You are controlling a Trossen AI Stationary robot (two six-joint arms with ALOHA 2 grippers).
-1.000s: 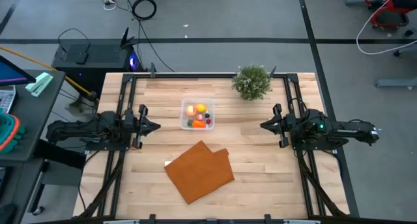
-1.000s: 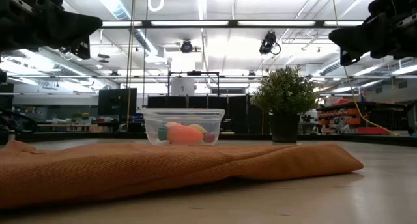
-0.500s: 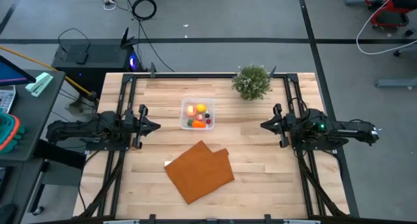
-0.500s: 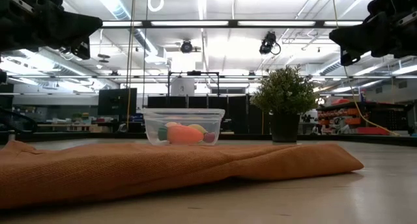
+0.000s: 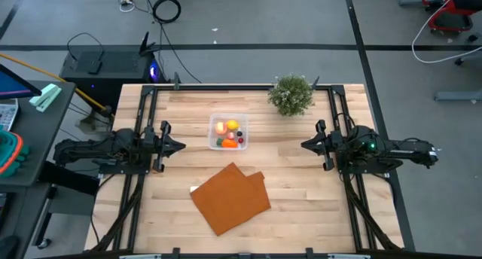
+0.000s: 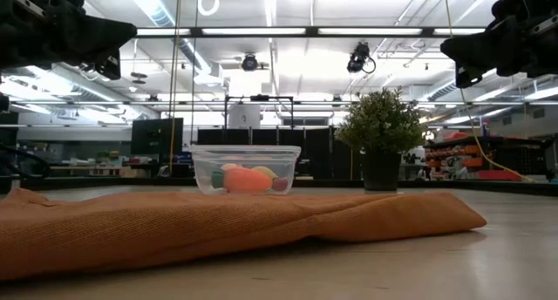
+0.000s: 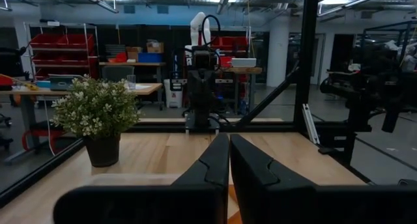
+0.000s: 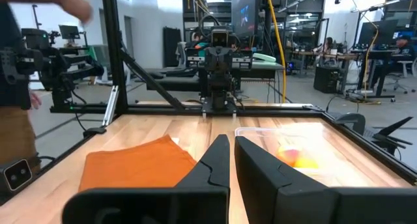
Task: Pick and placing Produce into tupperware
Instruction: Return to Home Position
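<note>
- The tupperware sits on the counter toward its far middle, between the two arms and well apart from both.
- The produce lies inside it: a yellow lemon beside a peach-orange round fruit on the far side, and an orange piece, a small red piece and a green piece on the near side.
- From the low view, the pieces rest on the container's floor behind its clear wall.
- The left claw hangs above the counter's left edge, pointing inward. It is clenched on nothing, and its fingers show only a sliver between them.
- The right claw hangs above the right edge, pointing inward. It is likewise clenched and empty, its fingers nearly touching.
- A flat orange-brown mat lies on the near side of the counter, apart from the container.
- A bushy potted plant stands at the far edge, to the right of the container.
- In the right wrist view, a person stands beyond the counter's side.
</note>
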